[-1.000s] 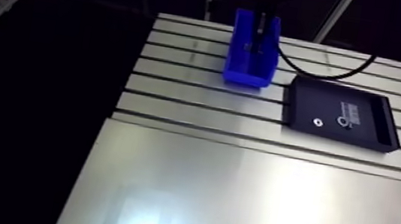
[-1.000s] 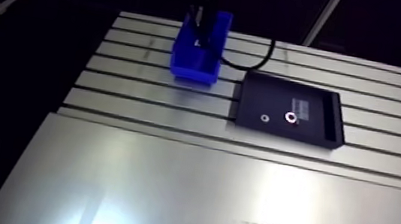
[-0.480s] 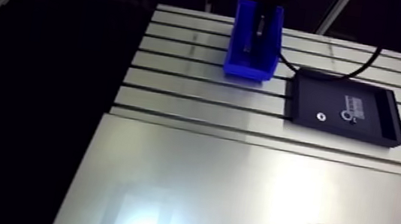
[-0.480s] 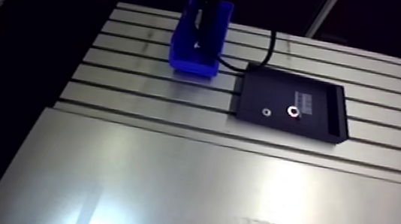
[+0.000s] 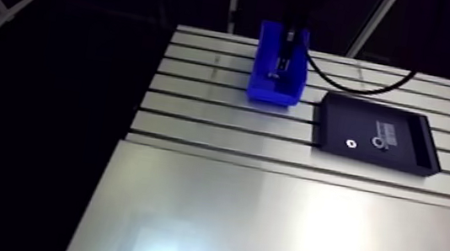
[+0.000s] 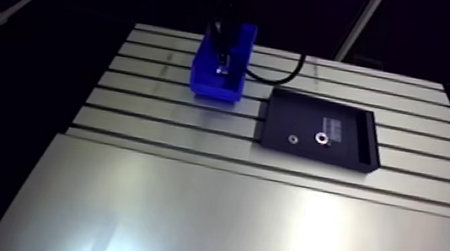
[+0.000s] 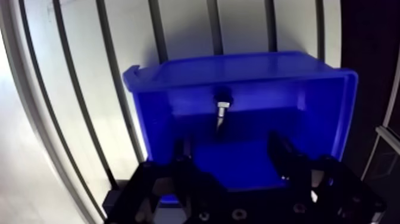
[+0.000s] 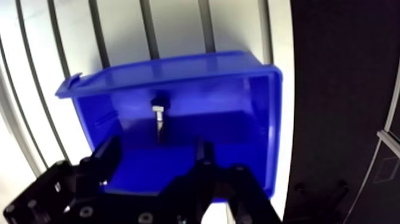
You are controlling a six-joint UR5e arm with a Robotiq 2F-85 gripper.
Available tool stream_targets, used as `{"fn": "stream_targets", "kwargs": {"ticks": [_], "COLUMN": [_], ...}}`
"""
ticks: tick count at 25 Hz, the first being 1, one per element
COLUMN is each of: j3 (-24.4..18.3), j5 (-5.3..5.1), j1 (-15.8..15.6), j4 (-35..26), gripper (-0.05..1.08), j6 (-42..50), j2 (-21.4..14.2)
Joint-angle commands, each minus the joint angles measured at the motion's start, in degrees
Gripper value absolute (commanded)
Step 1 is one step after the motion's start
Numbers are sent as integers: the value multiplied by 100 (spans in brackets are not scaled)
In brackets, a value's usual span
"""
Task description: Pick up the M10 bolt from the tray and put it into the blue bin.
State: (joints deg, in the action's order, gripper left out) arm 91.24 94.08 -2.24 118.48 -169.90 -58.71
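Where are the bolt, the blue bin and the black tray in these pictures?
bolt (image 7: 221, 122), wrist view, on its shaft.
blue bin (image 7: 250, 67), wrist view, on its far rim.
black tray (image 5: 344, 119), arm view, on a bare part of its floor.

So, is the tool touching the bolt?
Apart. The wrist view shows the bolt lying in the bin ahead of the open tool, bare blue floor between them.

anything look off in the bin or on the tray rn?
Nothing stands out. The bolt is inside the blue bin, head toward the wall away from the gripper, which is open and empty. The tray sits flat on the table, two small ring-shaped parts in it.
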Motion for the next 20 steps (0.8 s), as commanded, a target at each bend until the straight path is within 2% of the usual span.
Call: {"fn": "stream_targets", "kwargs": {"ticks": [1, 5, 9, 12, 13, 17, 20], "j3": [-23, -40, -119, -190, -199, -330, -489], "j5": [-8, 1, 1, 1, 36, 80, 89], "j1": [-4, 4, -4, -4, -4, 57, 224], "j4": [-40, -330, -699, -1130, -1244, -1631, -1974], "gripper": [1, 1, 1, 1, 1, 1, 1], "j6": [4, 83, 733, 1472, 1665, 3204, 4408], "j2": [-426, -734, -1076, -1340, -1411, -1701, -1920]}}
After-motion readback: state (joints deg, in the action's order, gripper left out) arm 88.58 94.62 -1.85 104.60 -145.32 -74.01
